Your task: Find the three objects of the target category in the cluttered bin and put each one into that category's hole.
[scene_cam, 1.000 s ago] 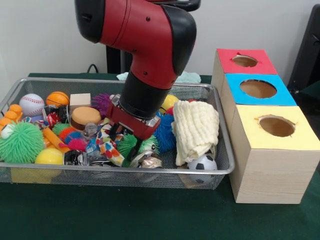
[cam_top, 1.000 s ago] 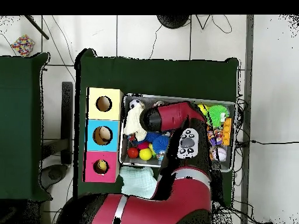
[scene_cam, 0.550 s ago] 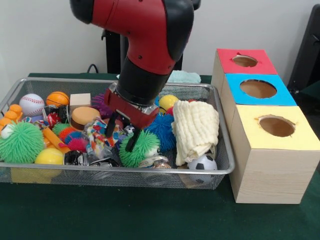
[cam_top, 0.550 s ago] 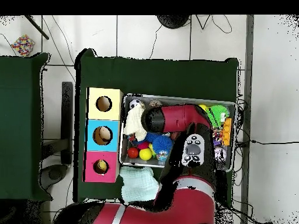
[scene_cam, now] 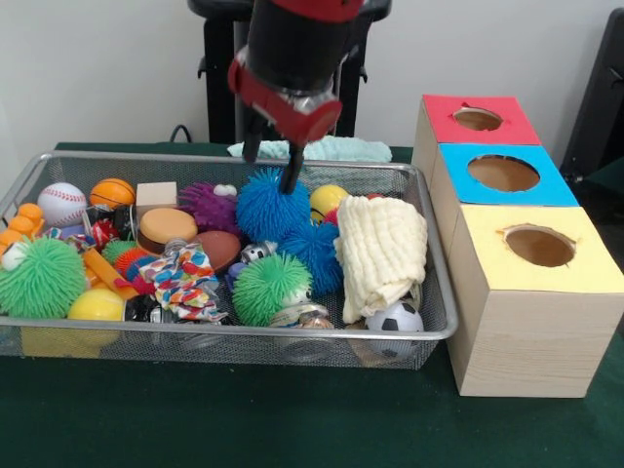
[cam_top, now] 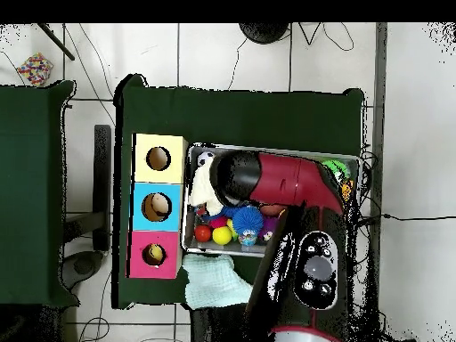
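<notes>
My gripper (scene_cam: 271,164) hangs open above the back of the wire bin (scene_cam: 244,332), with nothing between its fingers. Just below its tips lies a blue spiky ball (scene_cam: 265,207); a second blue spiky ball (scene_cam: 317,255) and a green spiky ball (scene_cam: 269,287) lie nearer the front. A folded cream cloth (scene_cam: 382,252) fills the bin's right end, with a small soccer ball (scene_cam: 395,319) under it. At the left end are a baseball (scene_cam: 61,204), a small basketball (scene_cam: 112,191), a big green spiky ball (scene_cam: 41,279) and a colourful fabric toy (scene_cam: 180,281). In the overhead view the arm hides the gripper.
Three wooden boxes stand right of the bin, each with a round hole: red top (scene_cam: 476,119), blue top (scene_cam: 503,174), yellow top (scene_cam: 539,246). A teal cloth (cam_top: 214,280) lies on the table behind the bin. From above, the arm (cam_top: 280,183) covers most of the bin.
The arm has lifted out of the bin's middle and drawn back, the gripper coming up empty. The colourful toy and green spiky ball it covered now show.
</notes>
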